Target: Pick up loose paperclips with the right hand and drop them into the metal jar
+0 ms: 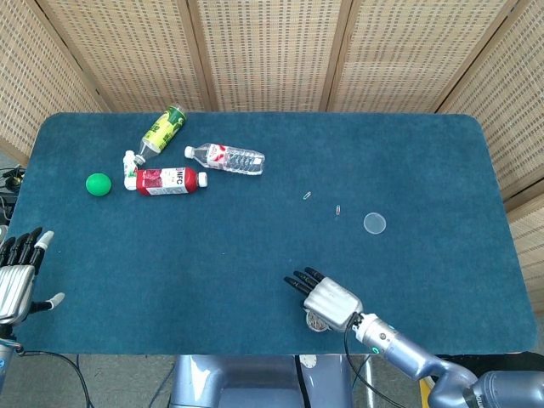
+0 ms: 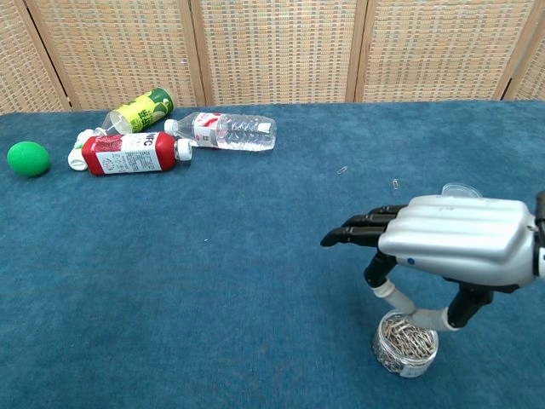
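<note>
Right robot hand (image 1: 330, 300) sits at the near edge of the blue worktop (image 1: 255, 246) in the head view, palm down, dark fingers stretched toward the far left, directly above the metal jar (image 1: 315, 322), which it mostly covers. Two loose paperclips (image 1: 307, 195) lie well apart from it toward the far side, beside a clear round lid (image 1: 375, 223). At the far left lie a green-labelled bottle (image 1: 163, 129), a clear water bottle (image 1: 226, 158), a red-labelled bottle (image 1: 167, 180) and a green ball (image 1: 99, 184). The left robot hand (image 1: 19, 272) hovers over the worktop's left edge, fingers straight and apart, holding nothing.

From the chest view, the right robot hand (image 2: 451, 247) hovers level over the metal jar (image 2: 405, 342), which is full of clips; the thumb and a curled finger reach down to the jar's mouth. Whether a clip is pinched between them I cannot tell. The paperclips (image 2: 342, 169) lie farther back.
</note>
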Robot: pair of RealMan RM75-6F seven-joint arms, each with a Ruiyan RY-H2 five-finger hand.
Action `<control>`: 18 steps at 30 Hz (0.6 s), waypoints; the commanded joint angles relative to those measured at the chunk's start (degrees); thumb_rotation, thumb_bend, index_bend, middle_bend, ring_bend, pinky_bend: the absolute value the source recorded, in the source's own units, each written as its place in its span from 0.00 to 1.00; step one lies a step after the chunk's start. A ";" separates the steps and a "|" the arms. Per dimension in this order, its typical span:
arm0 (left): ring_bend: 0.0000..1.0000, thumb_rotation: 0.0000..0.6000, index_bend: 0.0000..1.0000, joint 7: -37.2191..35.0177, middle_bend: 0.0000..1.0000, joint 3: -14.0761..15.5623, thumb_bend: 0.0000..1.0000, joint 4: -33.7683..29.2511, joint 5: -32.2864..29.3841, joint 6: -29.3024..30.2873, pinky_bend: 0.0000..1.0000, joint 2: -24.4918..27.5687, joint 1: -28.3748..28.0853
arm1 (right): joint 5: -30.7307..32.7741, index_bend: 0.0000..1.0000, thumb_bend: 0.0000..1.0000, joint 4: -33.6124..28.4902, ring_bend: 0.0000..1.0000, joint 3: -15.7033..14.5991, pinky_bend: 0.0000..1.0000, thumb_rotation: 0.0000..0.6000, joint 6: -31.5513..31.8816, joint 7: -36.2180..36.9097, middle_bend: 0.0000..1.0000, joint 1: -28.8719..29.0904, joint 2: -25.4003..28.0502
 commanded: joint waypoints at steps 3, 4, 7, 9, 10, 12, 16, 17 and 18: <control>0.00 1.00 0.00 -0.19 0.00 0.03 0.00 -0.19 0.33 0.28 0.00 0.17 0.16 | 2.26 0.63 0.82 0.99 0.00 1.07 0.11 1.00 -2.15 -2.24 0.04 0.26 -2.53; 0.00 1.00 0.00 -0.28 0.00 0.04 0.00 -0.22 0.41 0.35 0.00 0.22 0.21 | 2.78 0.63 0.82 1.21 0.00 1.26 0.11 1.00 -2.41 -2.76 0.04 0.26 -2.97; 0.00 1.00 0.00 -0.63 0.00 0.03 0.00 -0.23 0.57 0.47 0.00 0.38 0.31 | 3.94 0.63 0.82 1.68 0.00 1.62 0.11 1.00 -2.93 -4.05 0.04 0.16 -3.99; 0.00 1.00 0.00 -0.77 0.00 -0.01 0.00 -0.22 0.56 0.41 0.00 0.44 0.31 | 4.30 0.63 0.82 1.82 0.00 1.77 0.11 1.00 -3.05 -4.46 0.04 0.11 -4.28; 0.00 1.00 0.00 -0.83 0.00 -0.02 0.00 -0.22 0.54 0.37 0.00 0.48 0.30 | 4.54 0.63 0.82 1.95 0.00 1.87 0.11 1.00 -3.15 -4.72 0.04 0.10 -4.45; 0.00 1.00 0.00 -0.88 0.00 -0.03 0.00 -0.23 0.61 0.34 0.00 0.54 0.30 | 4.92 0.63 0.82 2.00 0.00 2.08 0.11 1.00 -3.18 -5.12 0.04 0.02 -4.65; 0.00 1.00 0.00 -0.86 0.00 -0.03 0.00 -0.22 0.64 0.32 0.00 0.54 0.34 | 4.99 0.63 0.73 1.66 0.00 2.15 0.11 1.00 -3.18 -4.98 0.04 -0.19 -4.30; 0.00 1.00 0.00 -0.86 0.00 -0.01 0.00 -0.21 0.63 0.28 0.00 0.52 0.34 | 4.93 0.63 0.61 1.57 0.00 2.08 0.11 1.00 -3.24 -4.94 0.04 -0.22 -4.10; 0.00 1.00 0.00 -0.84 0.00 0.00 0.00 -0.21 0.64 0.24 0.00 0.52 0.33 | 4.84 0.62 0.48 1.41 0.00 1.99 0.11 1.00 -3.32 -4.82 0.04 -0.27 -3.84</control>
